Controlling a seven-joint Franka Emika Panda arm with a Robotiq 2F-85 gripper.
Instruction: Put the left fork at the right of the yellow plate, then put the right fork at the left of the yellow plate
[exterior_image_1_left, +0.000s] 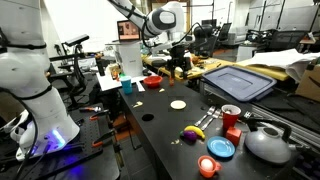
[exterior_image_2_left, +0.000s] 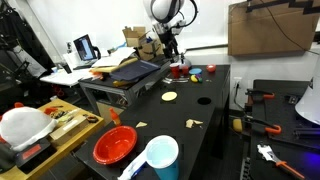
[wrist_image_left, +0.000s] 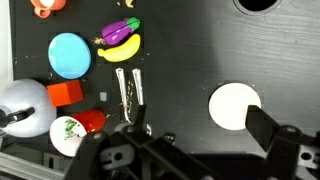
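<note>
The fingers (wrist_image_left: 268, 127) hang spread and empty, high over the dark tabletop (wrist_image_left: 190, 50). This looks like a vantage for lining up a first grasp. The two forks (wrist_image_left: 138, 90) lie side by side, parallel and almost touching, both on the same side of the yellow plate (wrist_image_left: 235, 106) and well apart from it. Neither fork seems to have been moved to its place yet. The plate is small, flat and round, so pale it reads nearly white. It is bare and sits alone on open tabletop, with free room on either side. The blue plate (wrist_image_left: 70, 55) lies beyond the forks.
</note>
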